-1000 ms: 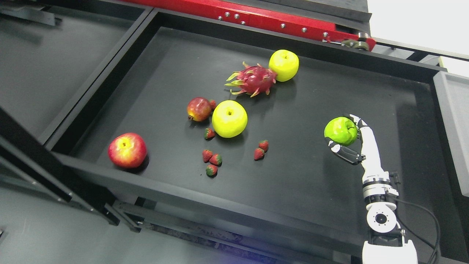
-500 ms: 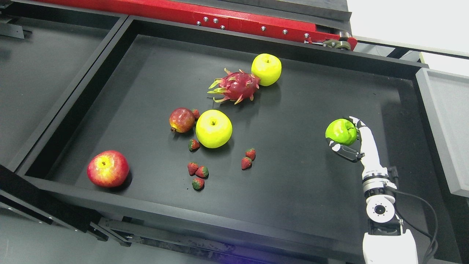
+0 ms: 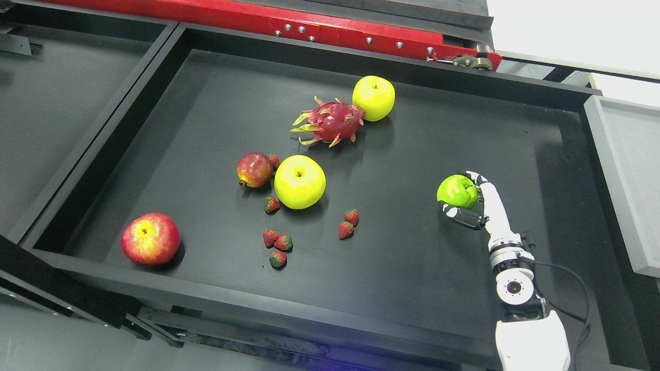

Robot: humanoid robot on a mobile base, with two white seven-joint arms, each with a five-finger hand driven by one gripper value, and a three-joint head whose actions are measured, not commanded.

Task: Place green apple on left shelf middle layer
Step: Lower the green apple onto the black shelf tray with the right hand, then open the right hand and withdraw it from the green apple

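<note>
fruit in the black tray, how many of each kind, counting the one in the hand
yellow apples: 2
red apple: 1
green apple: 1, held in the right hand
dragon fruit: 1
pomegranate: 1
strawberries: 7
total: 13

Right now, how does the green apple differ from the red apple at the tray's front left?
The green apple is held in the right hand over the tray's right side; the red apple lies free at the front left corner. The green apple looks smaller than the red apple. The red apple's stem faces up; the green apple's dimple tilts sideways. Both are round, glossy apples.
</note>
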